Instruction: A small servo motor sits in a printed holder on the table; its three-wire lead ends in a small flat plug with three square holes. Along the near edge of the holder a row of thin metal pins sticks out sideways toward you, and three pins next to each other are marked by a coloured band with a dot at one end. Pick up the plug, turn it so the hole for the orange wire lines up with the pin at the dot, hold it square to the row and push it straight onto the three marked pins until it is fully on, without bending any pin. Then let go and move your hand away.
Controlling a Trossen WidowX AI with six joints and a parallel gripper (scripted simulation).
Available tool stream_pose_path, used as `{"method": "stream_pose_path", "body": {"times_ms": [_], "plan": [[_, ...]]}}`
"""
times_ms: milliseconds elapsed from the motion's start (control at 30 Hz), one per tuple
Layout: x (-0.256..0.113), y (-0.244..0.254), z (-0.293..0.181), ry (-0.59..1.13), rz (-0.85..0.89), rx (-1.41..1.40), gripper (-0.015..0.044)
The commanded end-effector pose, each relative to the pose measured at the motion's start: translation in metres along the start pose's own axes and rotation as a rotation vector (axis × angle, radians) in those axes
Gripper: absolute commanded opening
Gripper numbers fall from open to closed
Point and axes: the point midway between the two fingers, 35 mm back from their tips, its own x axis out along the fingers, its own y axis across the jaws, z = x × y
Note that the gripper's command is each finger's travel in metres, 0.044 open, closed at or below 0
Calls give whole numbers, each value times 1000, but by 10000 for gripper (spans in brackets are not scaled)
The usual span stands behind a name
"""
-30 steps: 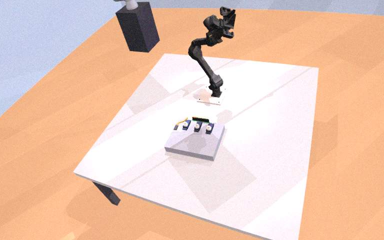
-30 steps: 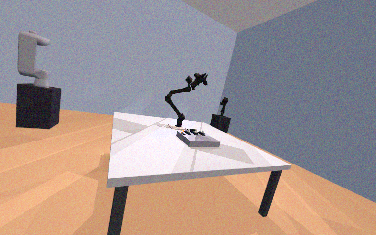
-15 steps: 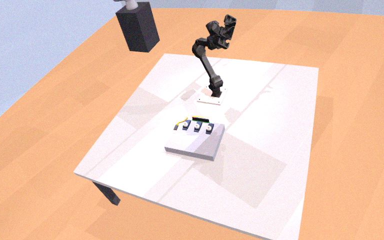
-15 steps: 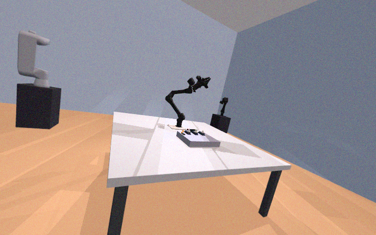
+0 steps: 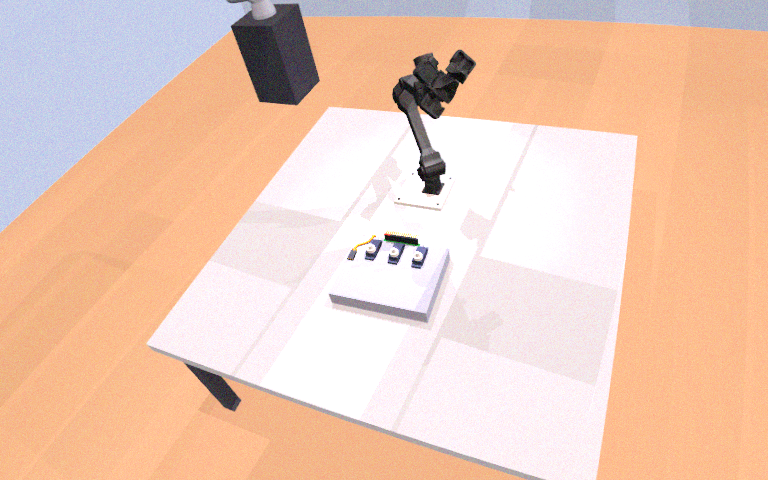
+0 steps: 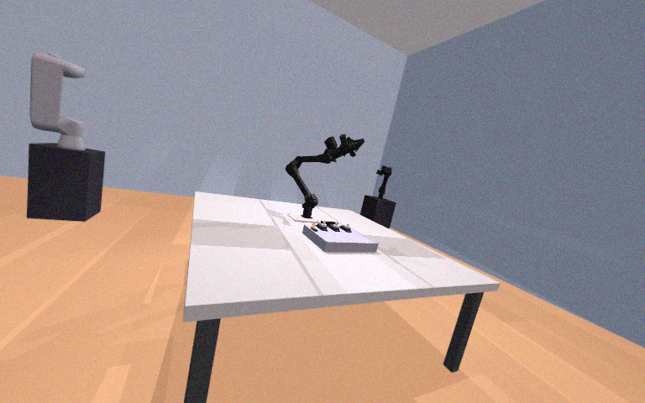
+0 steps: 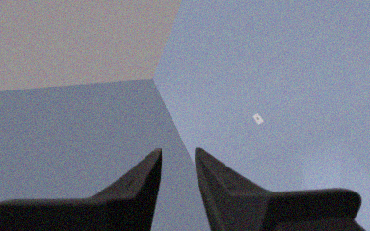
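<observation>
The holder (image 5: 385, 291) (image 6: 350, 244) is a flat grey block on the table. Three small dark servos with white round tops stand along its arm-side edge; the middle servo (image 5: 395, 253) is one of them. The dark plug (image 5: 351, 254) lies at the holder's left corner in the top view, at the end of an orange lead (image 5: 366, 242). The black pin row (image 5: 401, 239) stands at the arm-side edge; single pins and the dot are too small to tell. My gripper (image 7: 178, 153) is high above the table, far from the plug, its fingers partly open with nothing between them.
The arm's white base plate (image 5: 403, 200) is on the table (image 5: 531, 410) (image 6: 246, 280), behind the holder. A grey arm (image 6: 46, 92) on a black pedestal (image 5: 275, 56) (image 6: 64, 182) and a small dark arm (image 6: 384, 180) stand off the table. The wrist view shows walls and ceiling.
</observation>
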Motion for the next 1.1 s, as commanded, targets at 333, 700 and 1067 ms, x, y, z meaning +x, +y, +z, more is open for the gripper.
{"method": "stream_pose_path", "body": {"times_ms": [333, 700, 1067], "plan": [[-8, -69, -11, 29, -219, -222, 115], [-26, -122, -13, 66, -394, -388, 115], [-52, -172, -11, 117, -569, -537, 115]]}}
